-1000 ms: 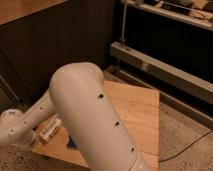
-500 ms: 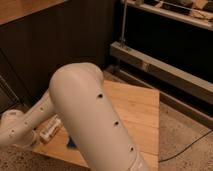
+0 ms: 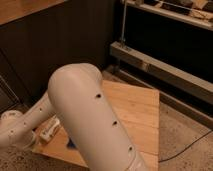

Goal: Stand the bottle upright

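Observation:
A light-coloured bottle (image 3: 50, 129) lies on its side near the left edge of the wooden table top (image 3: 135, 115). My large white arm (image 3: 90, 115) crosses the middle of the view and bends down to the lower left. Its wrist end and the gripper (image 3: 20, 141) sit low at the left edge, just left of and below the bottle. The arm hides part of the table and the area right of the bottle.
A small blue thing (image 3: 70, 145) shows on the table beside the arm. A dark wall stands behind the table. A metal rack with a low shelf rail (image 3: 160, 70) stands at the right. A cable (image 3: 190, 145) runs over the speckled floor.
The wrist end of the arm has hardly moved at the lower left. The bottle still lies on its side in about the same place.

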`<state>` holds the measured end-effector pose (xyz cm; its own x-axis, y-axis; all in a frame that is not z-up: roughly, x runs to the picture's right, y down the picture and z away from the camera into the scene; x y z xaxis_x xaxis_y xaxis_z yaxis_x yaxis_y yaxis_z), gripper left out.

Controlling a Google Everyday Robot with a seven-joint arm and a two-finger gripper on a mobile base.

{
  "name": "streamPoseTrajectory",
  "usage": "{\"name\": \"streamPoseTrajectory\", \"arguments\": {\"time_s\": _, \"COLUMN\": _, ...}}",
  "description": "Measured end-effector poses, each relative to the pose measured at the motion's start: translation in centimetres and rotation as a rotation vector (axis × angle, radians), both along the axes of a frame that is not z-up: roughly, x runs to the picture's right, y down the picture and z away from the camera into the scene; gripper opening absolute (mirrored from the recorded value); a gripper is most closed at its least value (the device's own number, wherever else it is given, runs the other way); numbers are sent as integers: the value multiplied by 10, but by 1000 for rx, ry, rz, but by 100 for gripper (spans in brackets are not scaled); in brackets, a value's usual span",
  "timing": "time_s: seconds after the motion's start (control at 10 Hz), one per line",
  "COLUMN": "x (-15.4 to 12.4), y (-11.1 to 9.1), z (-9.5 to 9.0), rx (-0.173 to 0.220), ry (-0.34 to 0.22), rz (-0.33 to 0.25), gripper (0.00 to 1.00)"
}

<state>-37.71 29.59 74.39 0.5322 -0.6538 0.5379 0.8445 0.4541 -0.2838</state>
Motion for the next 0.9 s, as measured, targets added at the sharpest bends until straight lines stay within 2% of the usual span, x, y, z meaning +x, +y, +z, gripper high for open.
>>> {"name": "streamPoseTrajectory", "arguments": {"time_s": 0.9, "x": 3, "y": 2, "z": 3, "rx": -15, "ry": -1, "rz": -7, "gripper": 48}}
